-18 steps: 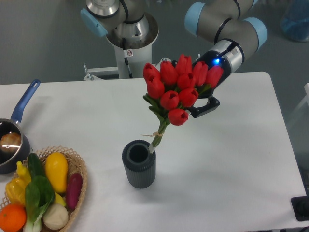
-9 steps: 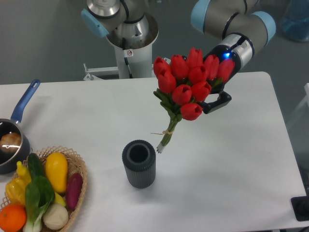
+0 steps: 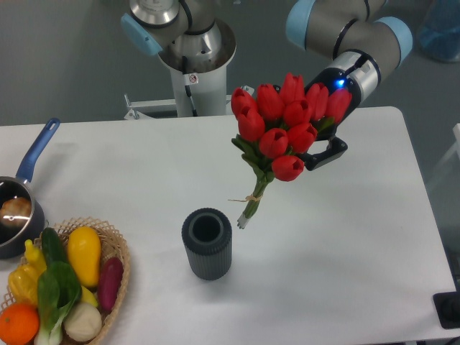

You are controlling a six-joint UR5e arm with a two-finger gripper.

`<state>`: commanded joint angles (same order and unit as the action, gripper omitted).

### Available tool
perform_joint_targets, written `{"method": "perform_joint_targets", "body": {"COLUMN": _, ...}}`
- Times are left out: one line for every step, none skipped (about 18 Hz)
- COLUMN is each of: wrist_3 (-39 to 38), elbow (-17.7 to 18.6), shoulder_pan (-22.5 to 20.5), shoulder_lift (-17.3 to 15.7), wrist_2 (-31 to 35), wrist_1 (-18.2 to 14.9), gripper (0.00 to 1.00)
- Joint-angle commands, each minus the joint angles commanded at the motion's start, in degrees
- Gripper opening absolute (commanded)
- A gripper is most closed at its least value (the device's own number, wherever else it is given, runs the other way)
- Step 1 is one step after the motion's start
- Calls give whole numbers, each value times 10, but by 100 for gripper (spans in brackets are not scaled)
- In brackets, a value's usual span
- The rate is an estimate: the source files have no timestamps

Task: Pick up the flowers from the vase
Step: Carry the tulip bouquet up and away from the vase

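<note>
Tool (image 3: 325, 152) sits at about 2 o'clock in the one fixed cam view, mostly hidden behind the blooms; only one dark finger shows at the bouquet's right edge. It looks clamped on the flowers (image 3: 287, 129) up near the heads, since the bunch hangs clear of everything else w/ nothing under it.

Flowers are fully out of the vase (image 3: 207, 243): cut stem ends hang just off the vase's upper right, at its 1 o'clock, above rim level, not touching as far as I can tell. Vase stands upright on the desk (image 3: 345, 244), mouth open and empty.

Long axis of the bunch runs on a diagonal, heads toward 1 o'clock, stem tips toward 7 o'clock, twine tie low on the stems. So tilted, not vertical.

Doing this step well, imo: hold grip firm, raise straight up w/o swinging, bc the stem tips are near the rim and a sideways sweep could clip and tip the vase. Grip is high on the bunch, so stems may pivot; go slow.

Basket (image 3: 115, 237) of veg and pot (image 3: 18, 215) sit at 8–9 o'clock, well apart.
</note>
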<state>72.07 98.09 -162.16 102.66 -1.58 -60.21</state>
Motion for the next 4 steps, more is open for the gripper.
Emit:
{"method": "perform_joint_targets", "body": {"wrist_3": 0, "elbow": 0, "shoulder_pan": 0, "shoulder_lift": 1, "wrist_2": 0, "wrist_1": 0, "gripper": 52}}
{"method": "perform_joint_targets", "body": {"wrist_3": 1, "elbow": 0, "shoulder_pan": 1, "shoulder_lift": 1, "wrist_2": 0, "wrist_1": 0, "gripper": 52}}
{"method": "perform_joint_targets", "body": {"wrist_3": 0, "elbow": -1, "shoulder_pan": 0, "shoulder_lift": 1, "wrist_2": 0, "wrist_1": 0, "gripper": 52}}
{"method": "perform_joint_targets", "body": {"wrist_3": 1, "elbow": -1, "shoulder_pan": -2, "shoulder_lift": 1, "wrist_2": 0, "wrist_1": 0, "gripper": 52}}
